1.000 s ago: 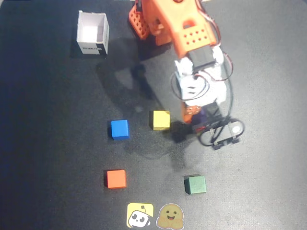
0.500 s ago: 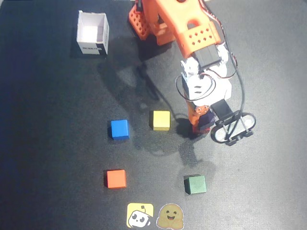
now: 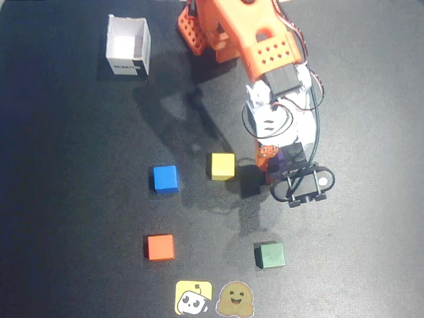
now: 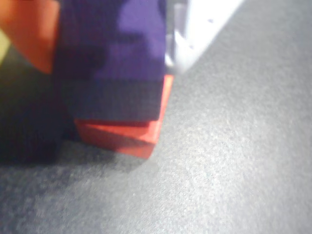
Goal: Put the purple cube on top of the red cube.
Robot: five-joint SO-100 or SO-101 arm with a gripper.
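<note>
You see the dark purple cube (image 4: 114, 58) sitting between the claw (image 4: 109, 53) jaws, resting on the red cube (image 4: 122, 136), whose corner and edges poke out just below it.
</note>
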